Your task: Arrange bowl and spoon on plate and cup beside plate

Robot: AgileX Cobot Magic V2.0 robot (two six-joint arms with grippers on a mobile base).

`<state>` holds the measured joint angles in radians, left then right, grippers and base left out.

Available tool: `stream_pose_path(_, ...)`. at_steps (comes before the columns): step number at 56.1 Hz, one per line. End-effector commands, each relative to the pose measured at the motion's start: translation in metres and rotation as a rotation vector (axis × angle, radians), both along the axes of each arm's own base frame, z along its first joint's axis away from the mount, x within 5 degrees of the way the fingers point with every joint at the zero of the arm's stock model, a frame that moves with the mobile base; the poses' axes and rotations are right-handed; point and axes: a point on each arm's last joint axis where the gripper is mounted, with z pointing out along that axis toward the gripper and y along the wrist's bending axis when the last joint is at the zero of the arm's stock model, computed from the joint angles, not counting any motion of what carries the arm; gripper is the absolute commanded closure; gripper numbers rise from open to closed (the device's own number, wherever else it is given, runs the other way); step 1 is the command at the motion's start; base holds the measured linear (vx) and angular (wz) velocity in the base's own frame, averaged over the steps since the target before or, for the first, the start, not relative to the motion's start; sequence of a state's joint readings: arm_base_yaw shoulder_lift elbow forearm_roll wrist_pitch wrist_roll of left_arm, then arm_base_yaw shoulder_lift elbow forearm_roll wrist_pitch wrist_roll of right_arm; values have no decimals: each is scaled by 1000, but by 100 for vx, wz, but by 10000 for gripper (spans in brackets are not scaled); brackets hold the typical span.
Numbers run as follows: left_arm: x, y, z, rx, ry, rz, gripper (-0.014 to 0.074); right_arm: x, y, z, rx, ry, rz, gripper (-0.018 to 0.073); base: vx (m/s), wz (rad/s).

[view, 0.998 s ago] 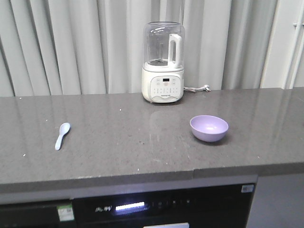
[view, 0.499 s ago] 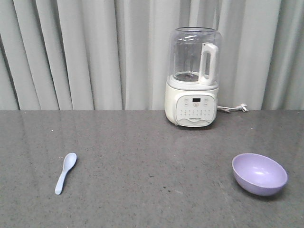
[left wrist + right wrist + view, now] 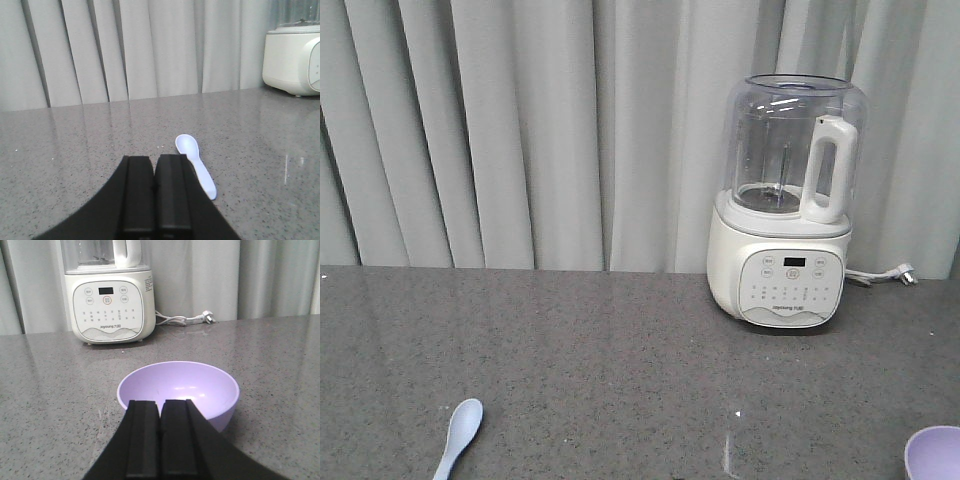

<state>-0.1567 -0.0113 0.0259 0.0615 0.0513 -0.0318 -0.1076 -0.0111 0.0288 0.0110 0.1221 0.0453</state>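
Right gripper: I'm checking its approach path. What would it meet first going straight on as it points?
Probably the blender's right edge or the curtain behind, passing over the bowl; the gap is hard to judge.

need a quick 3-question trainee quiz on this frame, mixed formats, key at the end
1. True or false: the bowl is empty.
2. The spoon lies: A in the bowl, B on the bare counter, C under the bowl.
3. Fill in: the left gripper and the right gripper are both ___.
Key: 1 true; 2 B; 3 shut.
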Motion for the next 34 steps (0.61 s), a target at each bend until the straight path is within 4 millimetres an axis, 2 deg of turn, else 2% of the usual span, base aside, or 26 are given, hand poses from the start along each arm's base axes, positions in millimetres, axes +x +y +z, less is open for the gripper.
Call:
stream_pose_path(1, -3, 0, 17, -22, -119, -6, 603, 0, -1, 6, -25, -78, -8, 568, 14, -2)
stream_pose_path(34, -3, 0, 17, -22, -119, -6, 603, 0, 1, 6, -24, -79, 16, 568, 3, -2)
